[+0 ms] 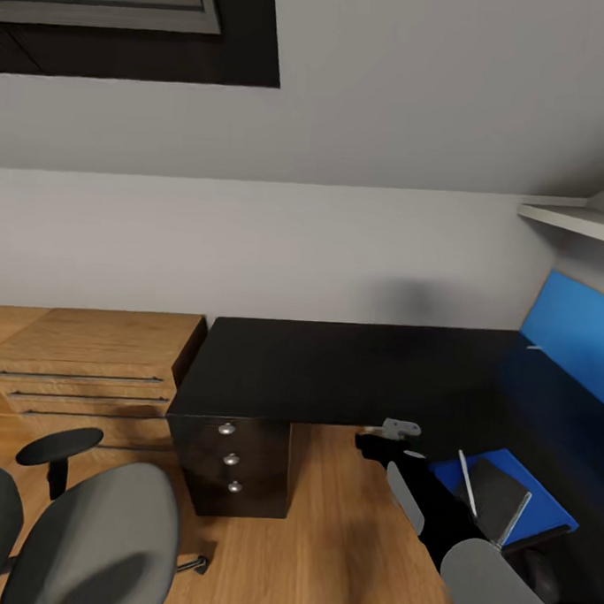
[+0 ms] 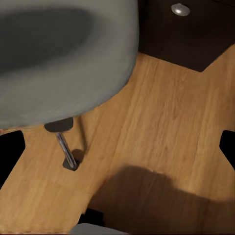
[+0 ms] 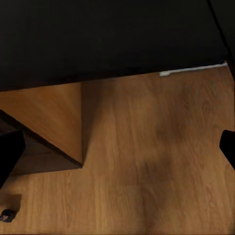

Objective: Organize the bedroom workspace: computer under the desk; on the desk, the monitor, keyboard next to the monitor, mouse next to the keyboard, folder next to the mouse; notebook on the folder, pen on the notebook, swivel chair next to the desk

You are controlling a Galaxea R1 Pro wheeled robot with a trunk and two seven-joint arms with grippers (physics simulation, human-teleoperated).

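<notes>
The desk (image 1: 351,371) has a glossy black top and black drawers (image 1: 232,459) with silver knobs. On its right wing lies the blue folder (image 1: 543,518), with a dark notebook (image 1: 497,494) on it and a thin pale pen (image 1: 467,482) along the notebook's edge. The grey swivel chair (image 1: 95,539) stands on the floor at the near left, its seat (image 2: 58,54) under my left gripper (image 2: 117,147), which is open and empty. My right gripper (image 3: 117,152) hangs open over the floor by the desk's inner edge (image 3: 112,39). Computer and monitor are out of view.
A low light-wood cabinet (image 1: 95,362) stands left of the desk. A blue panel (image 1: 570,338) leans at the far right under a white shelf (image 1: 576,219). The chair's chrome leg and castor (image 2: 68,156) rest on the wood floor (image 1: 343,534) between chair and drawers.
</notes>
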